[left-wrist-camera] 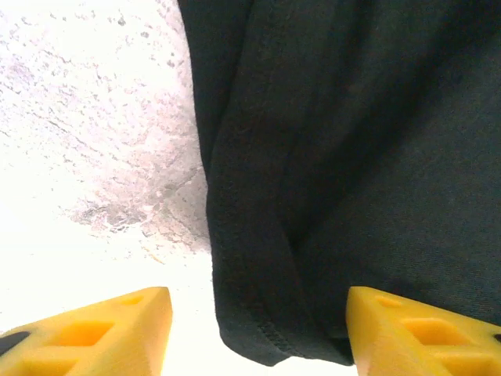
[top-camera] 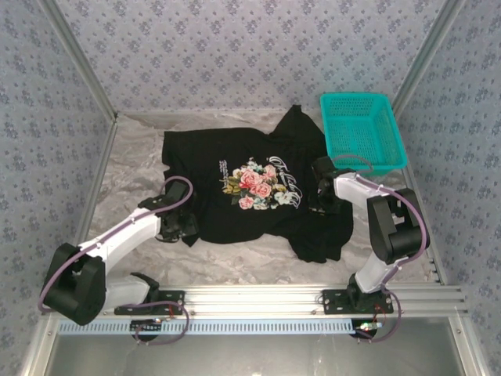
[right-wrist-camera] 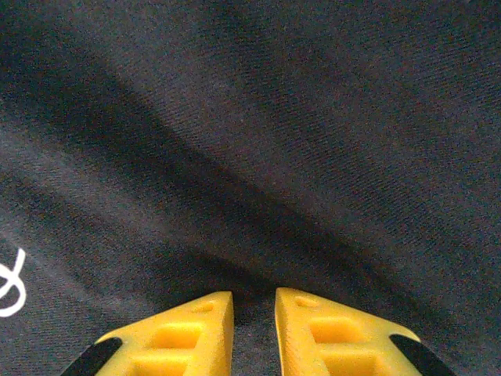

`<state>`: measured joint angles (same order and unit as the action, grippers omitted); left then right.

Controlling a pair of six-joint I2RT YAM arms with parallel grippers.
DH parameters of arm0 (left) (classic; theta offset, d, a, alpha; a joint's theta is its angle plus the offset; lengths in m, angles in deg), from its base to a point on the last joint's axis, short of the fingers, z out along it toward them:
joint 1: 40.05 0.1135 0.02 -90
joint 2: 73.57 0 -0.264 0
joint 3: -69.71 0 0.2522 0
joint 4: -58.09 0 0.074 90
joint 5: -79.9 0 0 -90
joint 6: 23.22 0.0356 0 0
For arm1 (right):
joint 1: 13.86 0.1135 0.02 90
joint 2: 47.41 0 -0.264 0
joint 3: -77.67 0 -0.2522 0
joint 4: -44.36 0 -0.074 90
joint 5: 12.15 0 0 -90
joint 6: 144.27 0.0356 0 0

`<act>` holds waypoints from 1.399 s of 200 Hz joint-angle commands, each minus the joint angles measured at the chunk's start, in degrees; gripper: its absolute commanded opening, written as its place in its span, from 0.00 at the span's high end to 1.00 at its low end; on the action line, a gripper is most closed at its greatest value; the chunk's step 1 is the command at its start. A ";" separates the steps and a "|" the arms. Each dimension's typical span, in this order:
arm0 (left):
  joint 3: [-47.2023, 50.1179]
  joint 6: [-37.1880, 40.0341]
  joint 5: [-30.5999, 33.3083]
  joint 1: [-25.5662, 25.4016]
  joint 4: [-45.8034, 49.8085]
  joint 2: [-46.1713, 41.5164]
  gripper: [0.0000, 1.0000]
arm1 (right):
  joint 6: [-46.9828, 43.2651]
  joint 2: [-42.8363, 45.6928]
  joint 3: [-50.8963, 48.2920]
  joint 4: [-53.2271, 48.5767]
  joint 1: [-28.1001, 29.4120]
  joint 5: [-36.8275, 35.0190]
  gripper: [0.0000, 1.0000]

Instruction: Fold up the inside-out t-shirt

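Observation:
The black t-shirt [top-camera: 227,153] lies spread on the table with its floral print [top-camera: 257,184] facing up. My left gripper [top-camera: 184,227] sits at the shirt's near-left corner. In the left wrist view it [left-wrist-camera: 258,329] stands open, and the stitched hem corner of the t-shirt [left-wrist-camera: 266,313] lies between its yellow fingers [left-wrist-camera: 102,333]. My right gripper [top-camera: 319,196] is on the shirt's right side, beside the print. In the right wrist view it [right-wrist-camera: 254,313] is closed to a narrow gap, just over the black cloth [right-wrist-camera: 274,117]. A bit of white lettering [right-wrist-camera: 9,282] shows at the left.
A teal mesh basket [top-camera: 362,129] stands at the back right, touching the shirt's upper right sleeve. Patterned walls enclose the table on three sides. Bare pale tabletop [top-camera: 133,172] lies left of the shirt and along the front [top-camera: 250,270].

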<state>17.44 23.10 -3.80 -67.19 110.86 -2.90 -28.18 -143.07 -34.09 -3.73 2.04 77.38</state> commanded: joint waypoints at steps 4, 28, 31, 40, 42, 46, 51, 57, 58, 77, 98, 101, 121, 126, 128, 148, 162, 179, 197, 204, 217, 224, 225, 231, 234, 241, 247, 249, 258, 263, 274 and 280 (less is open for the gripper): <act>1.08 0.04 0.90 -0.28 0.15 1.47 0.49 | -0.60 0.25 -1.21 -1.58 0.64 -0.02 0.77; 1.83 0.84 1.41 -0.09 -1.78 2.73 0.64 | -0.60 0.21 -1.41 -2.18 0.76 -0.01 0.78; 1.87 0.93 1.56 -0.03 -1.80 2.73 0.65 | -0.60 0.22 -1.47 -2.44 0.79 0.05 0.78; 2.15 1.00 2.06 0.19 -2.04 2.42 0.71 | -0.54 0.34 -1.48 -3.03 0.57 -0.70 0.78; 2.23 0.97 2.22 0.27 -2.14 2.27 0.72 | -0.52 0.31 -1.48 -3.20 0.54 -0.88 0.78; 2.48 1.10 2.43 0.51 -2.44 1.91 0.74 | -0.51 0.38 -1.48 -3.46 0.41 -1.43 0.78; 2.87 1.20 2.37 0.95 -2.84 1.48 0.77 | -0.51 0.43 -1.44 -3.77 0.03 -1.99 0.78; 3.25 1.42 2.08 1.84 -3.18 0.80 0.81 | -0.51 0.57 -1.48 -4.14 -0.47 -2.45 0.79; 3.30 1.45 2.02 1.96 -3.20 0.66 0.82 | -0.51 0.65 -1.52 -4.15 -0.50 -2.57 0.79; 4.78 2.95 1.06 5.45 -4.69 -1.45 0.93 | -0.25 1.42 -2.18 -4.09 -2.93 -3.03 0.80; 5.37 4.97 -0.06 8.76 -5.92 -4.39 1.00 | -0.25 1.88 -2.34 -4.21 -5.02 -3.77 0.82; 5.37 5.31 -0.21 9.03 -6.10 -4.95 1.00 | -0.25 1.95 -2.30 -4.22 -5.32 -3.83 0.83; 5.19 6.51 -2.58 10.47 -7.61 -9.26 1.00 | -0.33 1.87 -2.19 -3.88 -6.86 -3.91 0.83; 5.26 6.69 -3.83 10.64 -8.27 -10.34 1.00 | -0.33 1.88 -2.04 -3.95 -6.93 -4.20 0.83; 5.32 6.75 -4.28 10.73 -8.69 -10.68 1.00 | -0.33 1.88 -1.90 -4.03 -6.91 -4.30 0.83; 5.12 7.02 -7.12 11.40 -9.89 -14.22 1.00 | -0.34 2.86 -1.09 -3.82 -6.93 -4.76 0.83; 3.55 9.67 -8.91 13.35 -8.25 -16.30 1.00 | -0.72 2.75 -0.48 -4.24 -6.95 -5.29 0.83; 2.35 12.99 -17.32 16.40 -9.46 -17.89 1.00 | -1.24 2.27 0.48 -4.39 -6.89 -6.01 0.83; 1.70 12.42 -24.30 16.76 -12.66 -17.65 1.00 | -3.15 5.43 1.23 -1.92 -3.88 -7.44 0.79; 1.75 11.78 -26.92 16.76 -14.22 -17.45 1.00 | -4.94 7.45 1.41 -0.63 -1.76 -7.19 0.74; 1.36 10.87 -30.58 16.76 -15.88 -16.69 1.00 | -8.71 11.38 1.36 2.94 2.97 -6.67 0.62; 0.62 10.78 -31.20 16.76 -15.58 -16.32 1.00 | -11.52 13.54 0.54 6.11 5.85 -4.68 0.53; 0.53 10.79 -31.19 16.76 -15.47 -16.25 1.00 | -12.08 13.82 0.32 6.77 6.40 -4.09 0.52; -0.25 11.00 -31.20 16.84 -14.64 -15.83 1.00 | -14.70 15.33 -0.74 9.99 8.73 -1.57 0.47; -0.64 11.11 -31.19 16.85 -14.06 -15.64 1.00 | -15.73 15.98 -1.30 11.45 10.14 -0.64 0.45; -1.48 11.51 -30.85 16.93 -12.76 -15.17 1.00 | -17.68 16.74 -2.37 15.15 13.48 2.81 0.41; -2.07 11.70 -30.74 17.09 -11.95 -14.75 1.00 | -19.49 16.84 -3.11 17.98 16.07 6.40 0.38; -2.16 11.76 -30.74 17.15 -11.67 -14.59 1.00 | -19.87 16.71 -3.25 19.41 16.90 7.49 0.37; -2.69 11.73 -30.95 17.45 -10.94 -14.05 1.00 | -20.60 15.21 -3.65 24.01 20.67 11.28 0.35; -2.84 11.65 -31.19 17.62 -10.63 -13.78 1.00 | -20.78 13.59 -3.51 26.56 22.27 13.29 0.34; -3.08 11.69 -31.61 17.96 -10.12 -13.30 1.00 | -20.81 10.36 -2.94 31.81 26.48 15.41 0.31; -3.27 11.76 -31.67 18.13 -9.77 -13.13 1.00 | -20.89 8.41 -2.58 34.45 28.40 16.59 0.30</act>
<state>16.26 33.77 -32.67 -49.99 98.83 -16.86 -44.66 -128.01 -35.64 16.95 24.07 83.79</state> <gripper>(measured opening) 0.041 0.681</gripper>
